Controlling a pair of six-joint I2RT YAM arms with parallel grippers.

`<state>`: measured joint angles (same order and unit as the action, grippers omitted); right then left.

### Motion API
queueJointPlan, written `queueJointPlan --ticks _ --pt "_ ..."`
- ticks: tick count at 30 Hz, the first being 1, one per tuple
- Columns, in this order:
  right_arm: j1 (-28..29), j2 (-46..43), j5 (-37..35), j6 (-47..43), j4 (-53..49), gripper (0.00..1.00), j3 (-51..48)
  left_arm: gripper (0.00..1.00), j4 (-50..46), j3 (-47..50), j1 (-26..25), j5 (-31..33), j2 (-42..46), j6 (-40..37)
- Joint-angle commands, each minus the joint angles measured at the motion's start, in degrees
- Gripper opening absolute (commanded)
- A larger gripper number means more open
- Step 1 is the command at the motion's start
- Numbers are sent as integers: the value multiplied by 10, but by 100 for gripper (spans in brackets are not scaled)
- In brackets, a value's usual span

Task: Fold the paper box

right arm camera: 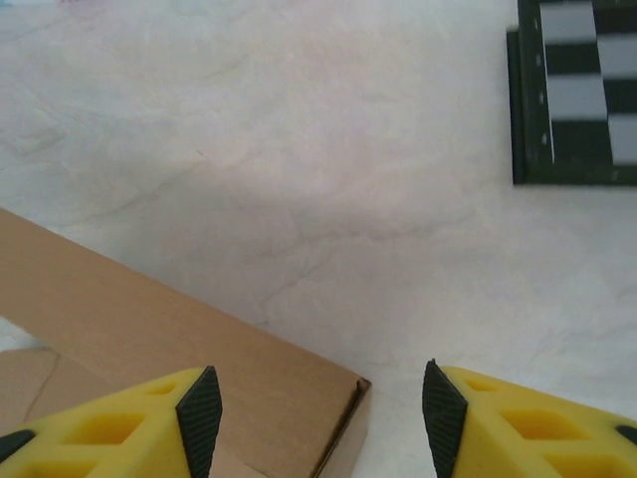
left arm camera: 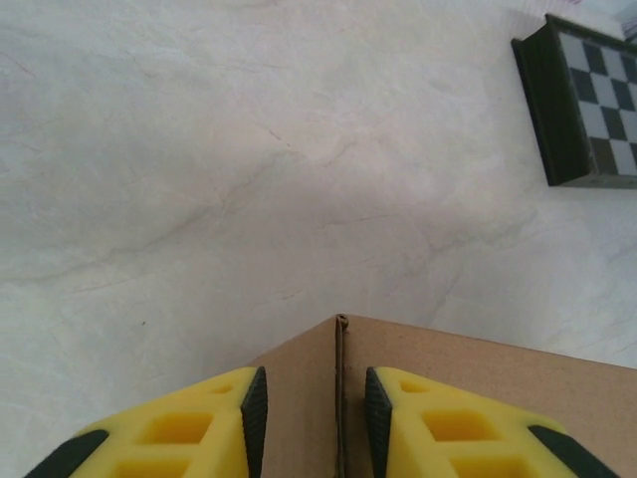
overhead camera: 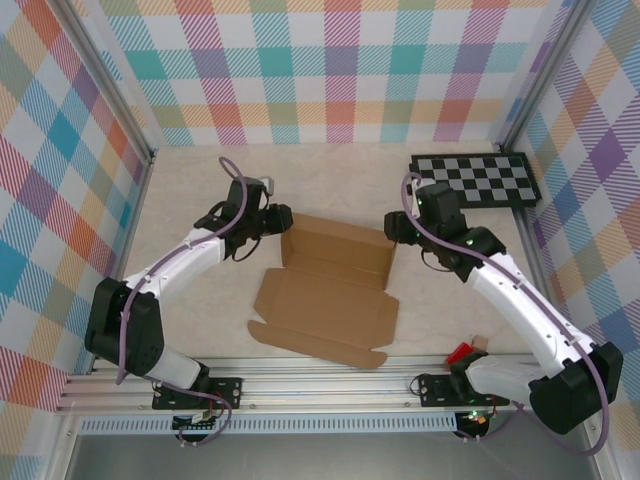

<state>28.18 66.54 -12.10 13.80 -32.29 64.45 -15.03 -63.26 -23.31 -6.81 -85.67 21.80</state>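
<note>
Between spread left tool (left arm camera: 316,388) jaws, paper box (left arm camera: 498,370) wall ungripped; right tool (right arm camera: 318,385) spread, straddling corner.

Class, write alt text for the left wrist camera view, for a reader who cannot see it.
The left end effector, its two yellow fingers slightly apart, flanks a corner of the brown cardboard box at the bottom. Beyond lies a pale marbled table, with a checkerboard panel at top right.
</note>
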Motion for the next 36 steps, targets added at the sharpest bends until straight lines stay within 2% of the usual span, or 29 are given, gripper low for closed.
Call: queueJointPlan --ticks 1,3,6,9,12,13,15,19,22,29,36 --pt "-2 41 37 -139 -43 59 74 39 -89 -52 12 14 10 -31" --pt "-2 71 95 -212 -63 60 111 40 -130 -77 17 35 36 -41" --pt "1 101 228 -329 -97 64 142 43 -188 -79 17 61 91 -54" --pt "22 112 264 -409 -86 63 149 47 -216 -24 18 85 162 -59" --pt "34 156 297 -446 -132 63 201 47 -234 30 24 95 224 -56" --pt "45 175 291 -462 -157 63 219 46 -247 42 24 89 240 -52" --pt "89 197 233 -490 -168 66 227 45 -270 71 24 67 267 -34" --pt "181 219 73 -521 -97 70 181 44 -297 155 24 45 338 1" --pt "210 256 -3 -513 -58 70 182 45 -309 186 25 67 365 5" --pt "218 357 -118 -501 -68 72 262 44 -294 177 25 64 340 7" --pt "179 415 -112 -443 -107 72 339 44 -280 180 25 65 327 2"
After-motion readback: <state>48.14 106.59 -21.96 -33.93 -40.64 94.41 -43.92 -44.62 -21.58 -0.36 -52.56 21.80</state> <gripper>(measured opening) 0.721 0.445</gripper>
